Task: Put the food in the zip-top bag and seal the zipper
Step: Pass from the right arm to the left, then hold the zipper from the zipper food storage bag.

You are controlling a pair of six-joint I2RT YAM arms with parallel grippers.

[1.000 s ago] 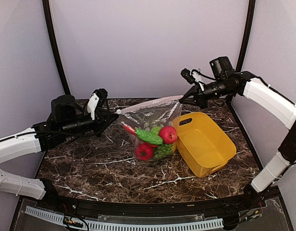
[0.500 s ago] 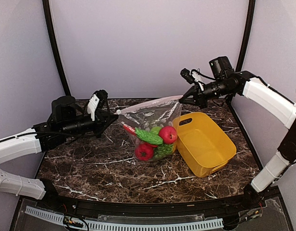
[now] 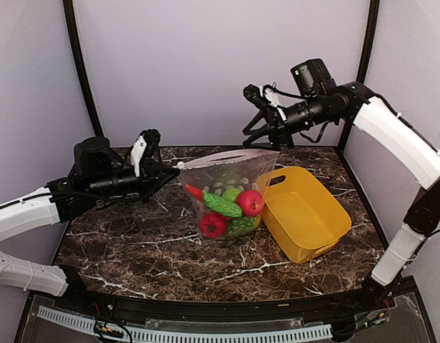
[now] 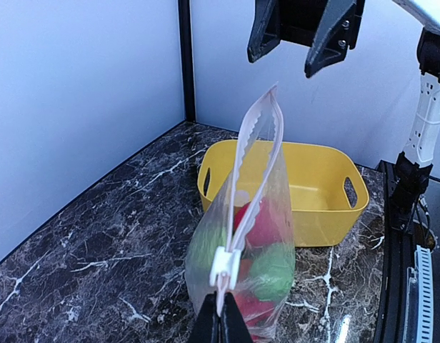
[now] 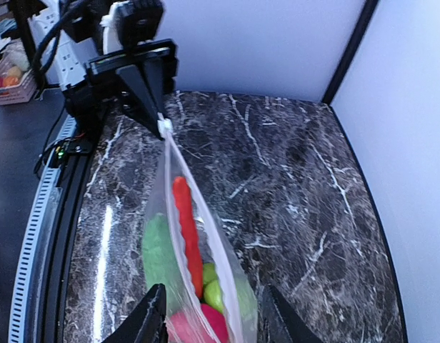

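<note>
R tool (image 3: 261, 134) just released far corner, jaws apart, now above clear spot-printed plastic zip-top bag (image 3: 234, 175). L tool (image 3: 170, 171) clamped on white slider (image 3: 178, 166) of pinkish-red zipper strip (image 3: 227, 154). Inside bag, on table (image 3: 134, 243): plastic toy fruit/veg (image 3: 227, 207). We reckon mouth still gapes; seal pending.

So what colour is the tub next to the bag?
Yellow. The tub shows best in the top external view.
</note>
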